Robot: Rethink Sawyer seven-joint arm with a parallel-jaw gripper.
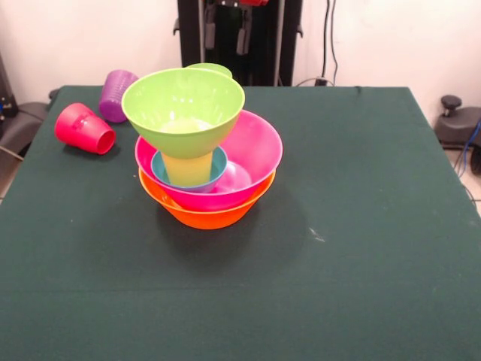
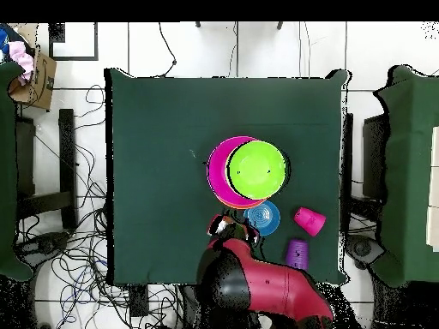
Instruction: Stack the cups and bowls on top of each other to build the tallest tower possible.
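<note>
Nearest the front camera is a broad bare stretch of the dark green table (image 1: 361, 271), with only a small pale fleck to the right of centre. No brand, label or writing can be read on anything.

Behind that open stretch, left of centre, stands the tower (image 1: 201, 150). The orange bowl (image 1: 203, 214) sits on the cloth, the pink bowl (image 1: 252, 158) is nested inside it, and a small blue bowl (image 1: 216, 169) rests in the pink one toward its left side. A yellow cup (image 1: 188, 167) stands mouth-up in the blue bowl, and the large green bowl (image 1: 184, 101) sits upright on top of it, tilted a little. The rim of another green bowl (image 1: 214, 69) peeks out just behind it.

Far left, near the table's back edge, the red cup (image 1: 84, 129) and the purple cup (image 1: 116, 95) lie on their sides, close together and well apart from the tower. From overhead, another blue bowl (image 2: 262, 218) sits just beside the tower on the robot's side.

The right half and the whole near part of the table are open; the tower stands well in from every edge.

The gripper (image 2: 228, 226) hangs above the table on the robot's side, close to the tower; I cannot tell how it is set.
</note>
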